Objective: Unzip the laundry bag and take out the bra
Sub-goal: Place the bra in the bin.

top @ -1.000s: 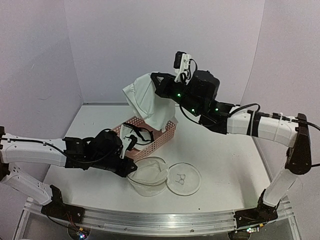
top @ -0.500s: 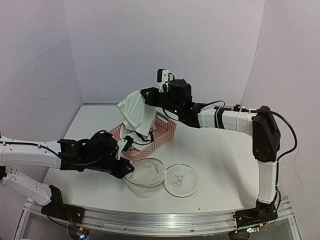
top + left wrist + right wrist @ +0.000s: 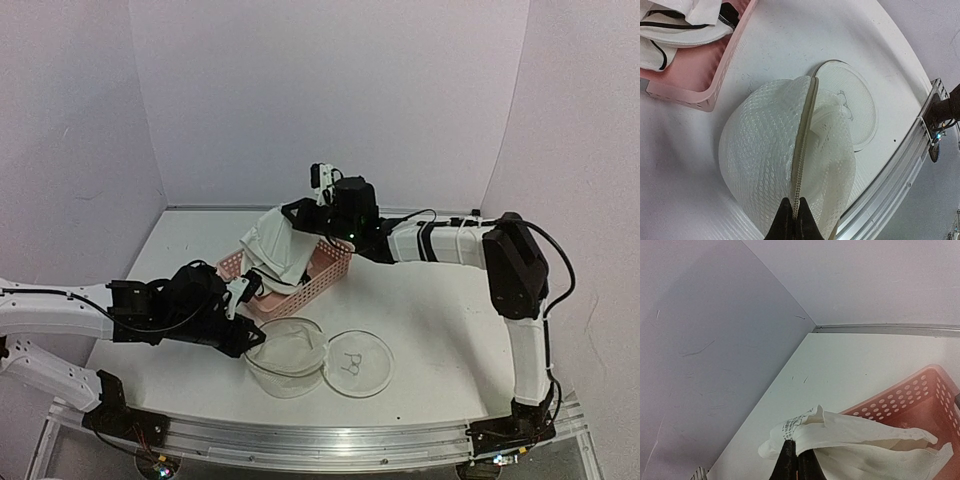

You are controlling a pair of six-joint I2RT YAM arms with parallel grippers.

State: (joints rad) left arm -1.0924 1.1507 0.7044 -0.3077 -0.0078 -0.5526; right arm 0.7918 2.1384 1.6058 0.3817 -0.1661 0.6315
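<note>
Arms (image 3: 450, 240) outstretched — right pincer (image 3: 796, 452) clamps bra (image 3: 865, 437), left pincer (image 3: 793, 216) clamps laundry bag (image 3: 765, 150).

This looks like a robotics laboratory and not a home: two white-and-black jointed robot arms, the left one (image 3: 60, 312) and the right one (image 3: 450, 243), are bolted to a ribbed aluminium rail (image 3: 320, 440) at the near edge of a plain white table (image 3: 440, 300). Bare pale lilac panel walls (image 3: 320, 90) close the table on three sides like a test booth, and thin black cables (image 3: 573, 272) hang loose beside the right arm. The only homely things on the table are a pink slotted plastic basket (image 3: 338, 262), a round white mesh laundry bag (image 3: 290, 365) and some white garments — nothing more domestic than these.
</note>
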